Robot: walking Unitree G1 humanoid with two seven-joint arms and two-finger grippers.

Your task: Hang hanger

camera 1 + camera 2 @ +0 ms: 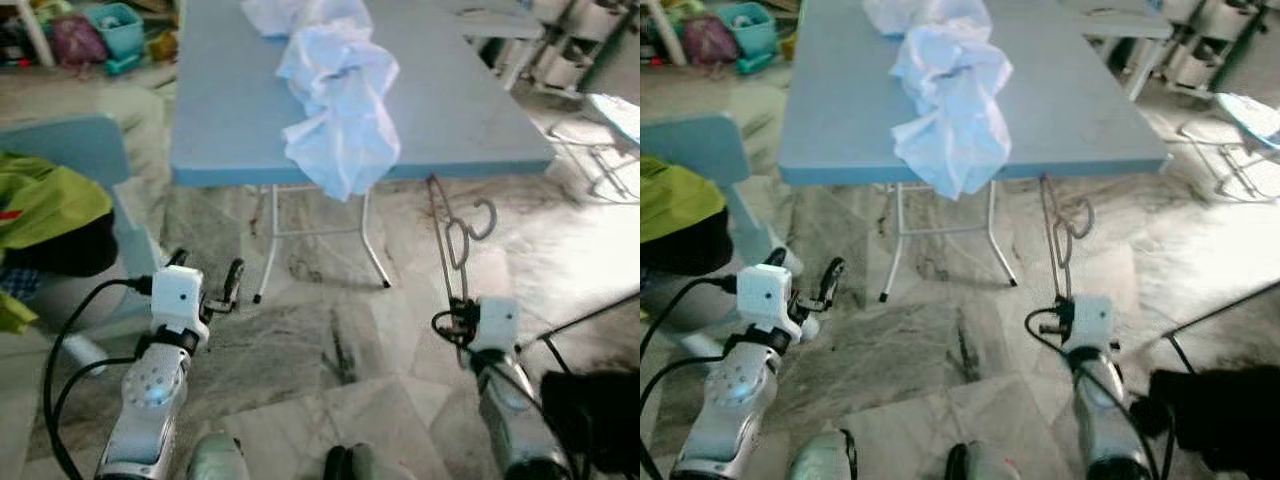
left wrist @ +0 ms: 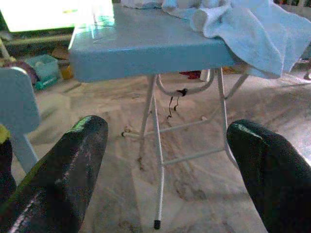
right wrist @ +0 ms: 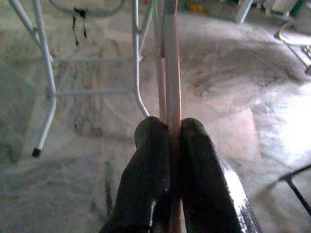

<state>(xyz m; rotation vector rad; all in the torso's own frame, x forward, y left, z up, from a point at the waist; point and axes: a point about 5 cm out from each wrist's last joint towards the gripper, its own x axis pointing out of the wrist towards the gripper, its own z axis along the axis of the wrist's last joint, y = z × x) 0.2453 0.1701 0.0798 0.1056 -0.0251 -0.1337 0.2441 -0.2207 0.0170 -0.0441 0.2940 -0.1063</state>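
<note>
A thin wire hanger (image 1: 446, 232) stands up from my right gripper (image 1: 462, 305), its hook (image 1: 486, 219) curling near the blue table's front edge. In the right wrist view the two black fingers (image 3: 150, 170) are pressed together on the hanger's pinkish bar (image 3: 171, 63), so the gripper is shut on it. My left gripper (image 1: 208, 278) is held at about the height of the tabletop at the left, and the left wrist view has its fingers (image 2: 77, 155) wide apart with nothing between them. A pale blue garment (image 1: 335, 95) lies crumpled on the blue table (image 1: 230, 110), one corner drooping over the front edge.
The folding table's white legs (image 1: 270, 240) stand on the marble floor in front of me. At the left are a blue chair (image 1: 75, 150) and green fabric (image 1: 45, 205). A folding chair with metal legs stands at the right, and a black object (image 1: 600, 410) lies at lower right.
</note>
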